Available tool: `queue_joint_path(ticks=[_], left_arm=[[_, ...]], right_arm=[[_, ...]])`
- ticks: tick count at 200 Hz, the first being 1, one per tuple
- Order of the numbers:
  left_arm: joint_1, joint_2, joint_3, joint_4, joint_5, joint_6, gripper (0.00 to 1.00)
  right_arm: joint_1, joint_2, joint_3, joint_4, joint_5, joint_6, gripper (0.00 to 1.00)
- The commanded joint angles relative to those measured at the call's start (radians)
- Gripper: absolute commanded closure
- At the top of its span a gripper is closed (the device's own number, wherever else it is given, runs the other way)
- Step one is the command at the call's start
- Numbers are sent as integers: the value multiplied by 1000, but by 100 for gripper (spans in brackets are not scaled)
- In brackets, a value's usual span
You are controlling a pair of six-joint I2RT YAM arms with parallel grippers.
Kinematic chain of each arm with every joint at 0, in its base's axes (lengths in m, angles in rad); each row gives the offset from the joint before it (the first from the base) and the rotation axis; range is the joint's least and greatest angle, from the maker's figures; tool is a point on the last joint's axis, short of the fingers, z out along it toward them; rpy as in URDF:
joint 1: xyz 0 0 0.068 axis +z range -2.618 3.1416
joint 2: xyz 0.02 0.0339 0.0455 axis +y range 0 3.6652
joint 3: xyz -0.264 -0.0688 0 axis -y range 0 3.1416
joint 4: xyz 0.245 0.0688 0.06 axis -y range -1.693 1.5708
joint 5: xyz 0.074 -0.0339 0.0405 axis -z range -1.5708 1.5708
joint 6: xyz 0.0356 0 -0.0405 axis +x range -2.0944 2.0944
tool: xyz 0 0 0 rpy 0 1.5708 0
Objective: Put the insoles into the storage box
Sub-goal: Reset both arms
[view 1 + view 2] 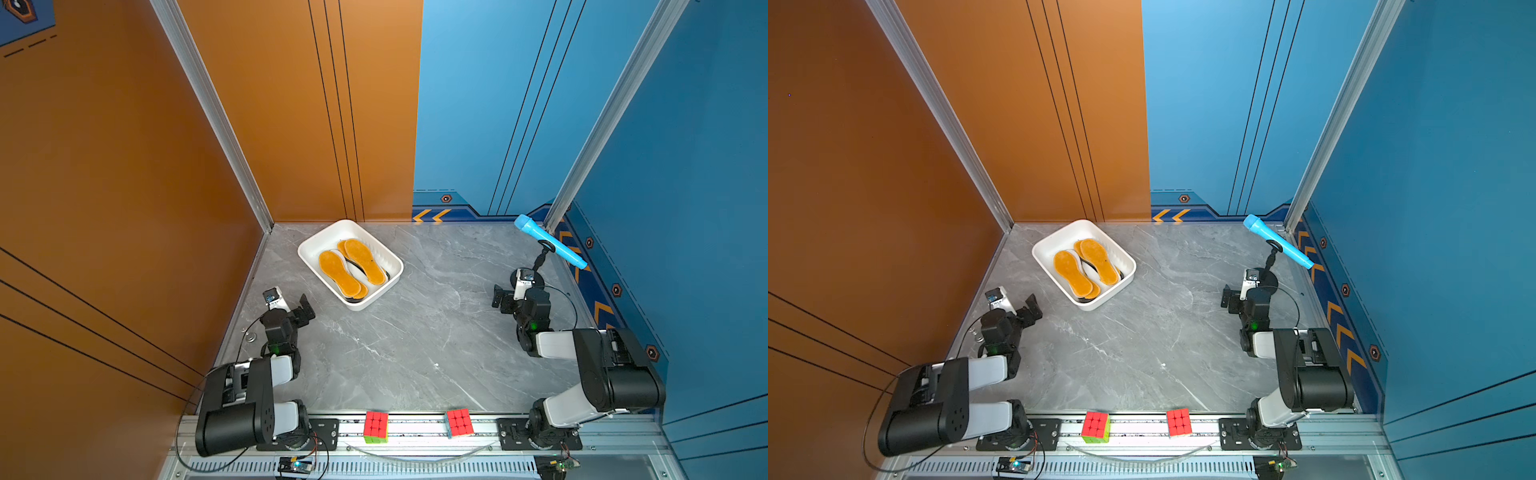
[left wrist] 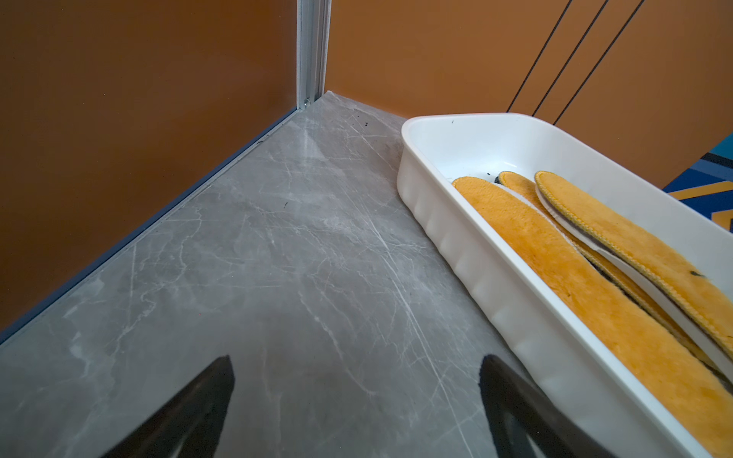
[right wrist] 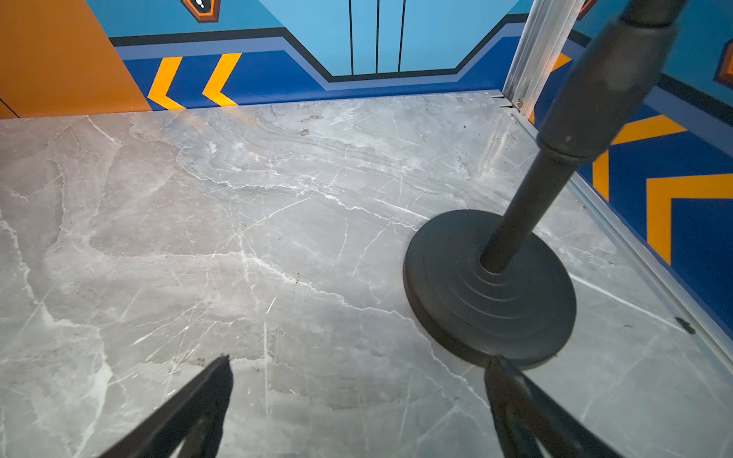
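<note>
The storage box (image 1: 330,236) (image 1: 1064,237) is a white tray standing askew near the back left corner of the table. Orange-yellow insoles (image 1: 340,273) (image 1: 1073,273) lie inside it, one (image 1: 365,261) overlapping others, with white and dark edges showing underneath. In the left wrist view the box wall (image 2: 476,273) and the insoles (image 2: 575,289) are close beside one finger. My left gripper (image 1: 293,305) (image 2: 357,359) stands open and empty over bare table just in front of the box's near left corner. My right gripper (image 1: 513,293) (image 3: 360,358) is open and empty at the right side.
A blue microphone (image 1: 549,241) sits on a black stand whose round base (image 3: 490,289) is right by my right gripper's finger. Two Rubik's cubes (image 1: 376,426) (image 1: 459,422) rest on the front rail. Orange and blue walls close in the table.
</note>
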Motion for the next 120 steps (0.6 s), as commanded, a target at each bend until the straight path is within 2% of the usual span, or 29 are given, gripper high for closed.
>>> queue_joint_path(ticks=[1, 16, 35, 42, 51, 65, 80, 92, 120], left_arm=[[-64, 74, 24, 164, 19, 69, 2], [-146, 62, 41, 91, -66, 138, 2], [-247, 205, 115, 143, -105, 265, 2], [-282, 186, 145, 51, -170, 279, 2], [-271, 143, 170, -78, -197, 248, 2], [-262, 188, 161, 23, -229, 233, 2], [-269, 167, 154, -2, -242, 229, 2], [-271, 177, 152, 18, -301, 214, 2], [-284, 181, 156, 23, -315, 226, 2]], right_arm=[[5, -1, 2, 20, 26, 3, 0], [5, -1, 2, 21, 26, 3, 0], [5, -1, 2, 20, 26, 3, 0], [5, -2, 2, 21, 26, 3, 0], [4, -1, 2, 21, 26, 3, 0], [5, -1, 3, 19, 27, 3, 0], [5, -1, 2, 19, 26, 3, 0], [5, -1, 3, 19, 25, 3, 0], [3, 0, 3, 19, 25, 3, 0]])
